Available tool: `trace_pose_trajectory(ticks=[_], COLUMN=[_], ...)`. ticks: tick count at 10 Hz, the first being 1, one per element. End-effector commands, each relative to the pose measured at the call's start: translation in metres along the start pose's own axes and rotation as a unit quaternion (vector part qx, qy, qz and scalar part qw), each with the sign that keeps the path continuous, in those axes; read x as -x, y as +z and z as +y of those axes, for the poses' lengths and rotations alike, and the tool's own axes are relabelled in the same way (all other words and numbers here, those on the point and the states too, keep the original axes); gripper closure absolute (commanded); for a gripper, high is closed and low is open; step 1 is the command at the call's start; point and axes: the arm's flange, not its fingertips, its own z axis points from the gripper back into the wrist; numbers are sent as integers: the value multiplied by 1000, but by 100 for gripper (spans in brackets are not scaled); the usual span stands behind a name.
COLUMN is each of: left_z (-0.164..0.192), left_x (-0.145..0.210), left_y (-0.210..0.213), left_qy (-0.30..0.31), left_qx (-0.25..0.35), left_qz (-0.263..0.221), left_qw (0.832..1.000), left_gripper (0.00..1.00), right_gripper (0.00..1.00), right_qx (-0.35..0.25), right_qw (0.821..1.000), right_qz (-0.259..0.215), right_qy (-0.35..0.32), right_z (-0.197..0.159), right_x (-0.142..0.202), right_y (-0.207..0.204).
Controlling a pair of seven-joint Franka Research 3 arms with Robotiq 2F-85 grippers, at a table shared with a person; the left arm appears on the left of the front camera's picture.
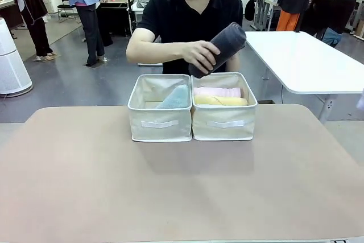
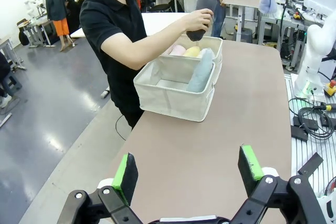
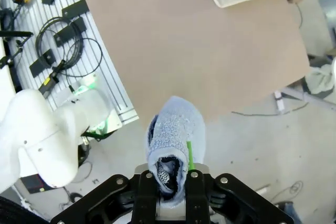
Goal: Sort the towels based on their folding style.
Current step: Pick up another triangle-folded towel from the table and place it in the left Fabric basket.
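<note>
Across the table a person's hand (image 1: pixel 200 55) holds a dark grey rolled towel (image 1: pixel 224 44) tilted over the right cream bin (image 1: pixel 224 124). In that bin lie a pink roll (image 1: pixel 217 91) and a yellow roll (image 1: pixel 220 101). A light teal folded towel (image 1: pixel 175 98) leans in the left bin (image 1: pixel 159 124). My left gripper (image 2: pixel 187 174) is open and empty, well short of the bins (image 2: pixel 176 90), with the teal towel (image 2: pixel 201 72) and the grey roll (image 2: pixel 203 9) ahead. My right gripper (image 3: pixel 168 174) is shut on a periwinkle blue towel (image 3: pixel 173 132), off the table's edge.
The brown tabletop (image 1: pixel 182 186) is bare in front of the bins. A white robot base (image 3: pixel 37 135) and black cables (image 3: pixel 63 51) lie beside the table near my right gripper. A white table (image 1: pixel 307 61) stands at the back right, with people farther off.
</note>
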Motion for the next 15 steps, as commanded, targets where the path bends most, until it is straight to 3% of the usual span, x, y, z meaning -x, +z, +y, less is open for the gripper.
trace_pose_trajectory(ticks=[1, 15], left_z=[-4, -4], left_x=[-1, -1], left_y=[-1, -1], left_qy=[4, 4], left_qx=[-2, -2], left_qz=[-7, -7], left_qw=[1000, 1000], left_gripper=[0, 0], right_gripper=[83, 83], right_qx=[24, 15], right_qw=[1000, 1000], right_qz=[9, 10], right_qy=[-4, 22], right_z=[8, -5], right_x=[-28, -49], right_y=[-23, -17])
